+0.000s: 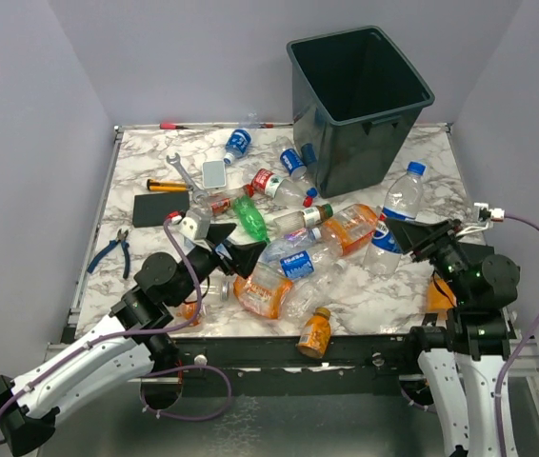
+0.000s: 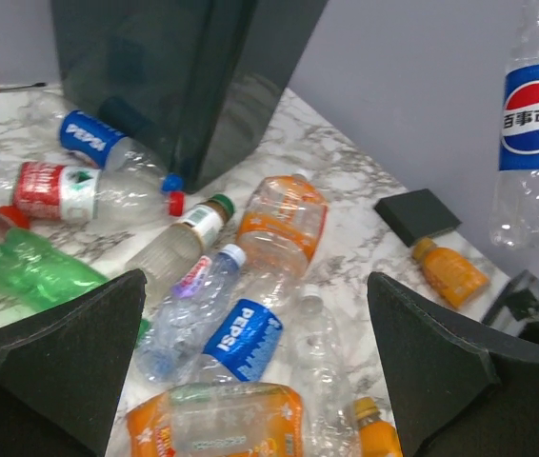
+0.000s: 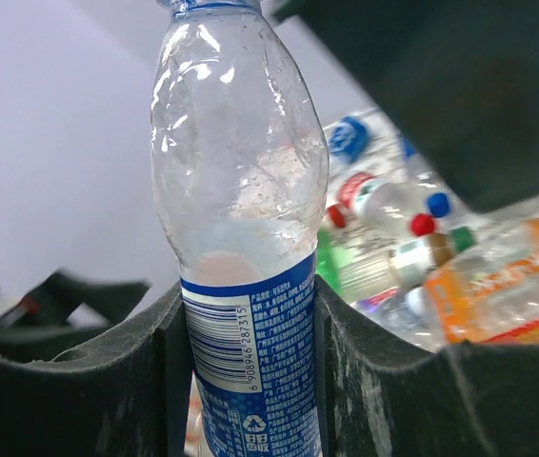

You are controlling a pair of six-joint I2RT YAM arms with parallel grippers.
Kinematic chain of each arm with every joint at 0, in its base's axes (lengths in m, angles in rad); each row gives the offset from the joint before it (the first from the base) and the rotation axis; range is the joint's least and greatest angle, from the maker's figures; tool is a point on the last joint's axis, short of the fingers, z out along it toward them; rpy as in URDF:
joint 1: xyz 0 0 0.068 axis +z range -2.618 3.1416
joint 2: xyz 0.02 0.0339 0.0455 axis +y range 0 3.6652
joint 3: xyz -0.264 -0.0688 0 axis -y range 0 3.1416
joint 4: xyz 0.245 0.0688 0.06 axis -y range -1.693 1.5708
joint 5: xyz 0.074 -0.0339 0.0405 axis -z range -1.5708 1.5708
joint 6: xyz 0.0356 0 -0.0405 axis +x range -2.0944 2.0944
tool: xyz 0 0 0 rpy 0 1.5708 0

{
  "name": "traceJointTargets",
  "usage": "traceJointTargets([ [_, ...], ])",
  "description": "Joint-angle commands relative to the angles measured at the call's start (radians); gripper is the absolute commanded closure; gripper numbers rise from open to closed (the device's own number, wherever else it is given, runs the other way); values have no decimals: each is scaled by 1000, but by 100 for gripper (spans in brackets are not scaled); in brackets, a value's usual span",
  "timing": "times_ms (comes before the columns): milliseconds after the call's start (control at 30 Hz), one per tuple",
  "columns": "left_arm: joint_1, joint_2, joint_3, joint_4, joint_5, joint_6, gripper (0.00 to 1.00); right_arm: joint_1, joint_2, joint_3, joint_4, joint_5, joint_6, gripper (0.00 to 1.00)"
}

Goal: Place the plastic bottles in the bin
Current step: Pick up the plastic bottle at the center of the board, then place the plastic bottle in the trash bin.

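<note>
Right gripper (image 3: 249, 328) had its fingers clamped on a clear plastic bottle with a blue label (image 3: 241, 190), held upright near the dark grey-green square plastic bin (image 1: 346, 157). Left gripper (image 2: 255, 352) hung wide open over the other plastic bottles (image 1: 295, 264) scattered on the marble table (image 1: 384, 297).

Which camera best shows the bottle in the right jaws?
Right wrist view: the clear bottle fills it, jaws pinching its blue label. Top view shows it upright but small; left wrist view, only its label and base.
</note>
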Motion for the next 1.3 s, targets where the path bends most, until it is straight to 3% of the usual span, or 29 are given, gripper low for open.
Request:
traceJointTargets([
  [0,-4,22,-9,93,200,-84,1,16,-41,22,8,-288,-32,55],
  [233,-6,158,92,181,410,-266,1,72,55,105,55,-313,-69,57],
  [367,-7,148,108,182,369,-263,1,74,138,144,140,-314,-73,59],
  [567,-6,40,52,179,249,-256,1,133,276,283,140,-298,-123,60],
  [700,-6,-9,17,174,189,-249,1,296,399,401,48,-169,-234,60],
  [900,-7,-26,34,149,175,-235,1,756,591,548,-18,231,-381,61],
  [1100,-6,-54,73,135,207,-235,1,806,614,380,305,173,-213,60],
  [1267,-6,-19,105,137,317,-235,1,888,681,350,438,212,-184,60],
])
